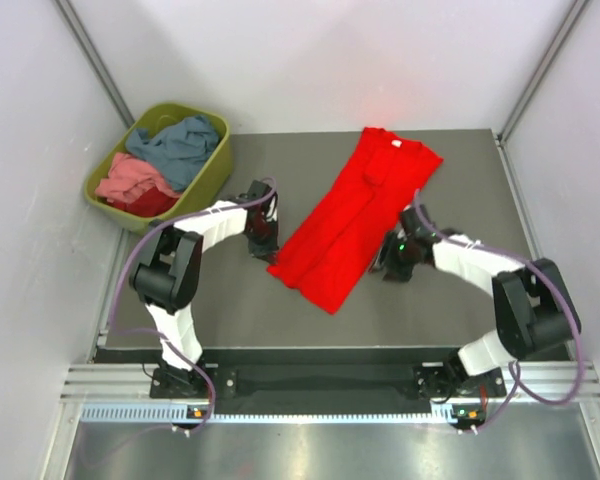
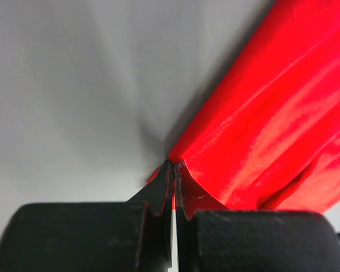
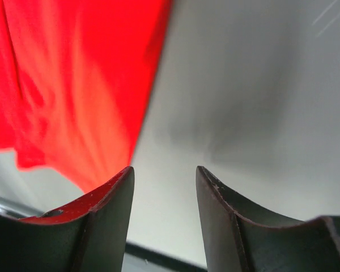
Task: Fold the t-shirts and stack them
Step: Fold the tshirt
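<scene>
A bright red t-shirt lies folded lengthwise into a long strip, slanting across the middle of the table, with its white neck label at the far end. My left gripper is shut on the shirt's near left corner; in the left wrist view the red cloth fans out from the closed tips. My right gripper is open and empty beside the shirt's right edge; the red cloth lies left of its fingers. Blue-grey, salmon pink and darker red t-shirts sit crumpled in the tub.
The olive-green tub stands off the table's far left corner. White walls close in the sides and back. The table's dark front edge runs between the two arm bases.
</scene>
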Robot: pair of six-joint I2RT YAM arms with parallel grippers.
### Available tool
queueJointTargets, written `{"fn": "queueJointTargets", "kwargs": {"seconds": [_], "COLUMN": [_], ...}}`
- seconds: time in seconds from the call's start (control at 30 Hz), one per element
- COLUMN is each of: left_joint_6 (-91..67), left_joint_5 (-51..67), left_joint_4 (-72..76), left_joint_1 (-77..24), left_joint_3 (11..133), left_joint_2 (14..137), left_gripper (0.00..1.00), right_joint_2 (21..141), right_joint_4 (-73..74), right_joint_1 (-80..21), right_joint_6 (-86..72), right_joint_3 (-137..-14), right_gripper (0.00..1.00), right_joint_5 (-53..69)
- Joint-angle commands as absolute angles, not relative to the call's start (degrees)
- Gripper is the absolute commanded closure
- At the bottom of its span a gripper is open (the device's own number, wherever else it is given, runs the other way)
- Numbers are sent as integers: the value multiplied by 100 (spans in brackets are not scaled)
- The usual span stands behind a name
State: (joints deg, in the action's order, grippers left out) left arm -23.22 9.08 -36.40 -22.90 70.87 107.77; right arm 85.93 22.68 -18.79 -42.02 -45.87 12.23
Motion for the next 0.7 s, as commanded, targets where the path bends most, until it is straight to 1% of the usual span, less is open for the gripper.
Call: {"fn": "queueJointTargets", "kwargs": {"seconds": [0.0,0.2,0.3,0.5,0.67], "left_joint_6": [-2671,-2769,-2769,-2760,-2795], "left_joint_5": [914,782,817,870,861], "left_joint_4": [-3859,-3806,-3771,-3718,-3621], "left_joint_1": [-2609,-2751,-2751,-2769,-2786], "left_joint_3": [6443,6012,5959,5854,5713], "left_joint_2": [10513,9994,9932,9817,9721], "left_gripper": [100,100,100,100,100], "right_joint_2": [8060,7893,8059,8147,8314], "right_joint_4": [2179,2083,2022,2310,2488], "right_joint_1": [-2904,-4242,-4682,-5237,-5352], "right_joint_6": [-4921,-5844,-6213,-6671,-6627], "right_joint_3": [-4368,-4157,-4140,-4245,-4403], "right_gripper": [52,53,53,55,57], "right_joint_5": [775,98,18,-561,-659]}}
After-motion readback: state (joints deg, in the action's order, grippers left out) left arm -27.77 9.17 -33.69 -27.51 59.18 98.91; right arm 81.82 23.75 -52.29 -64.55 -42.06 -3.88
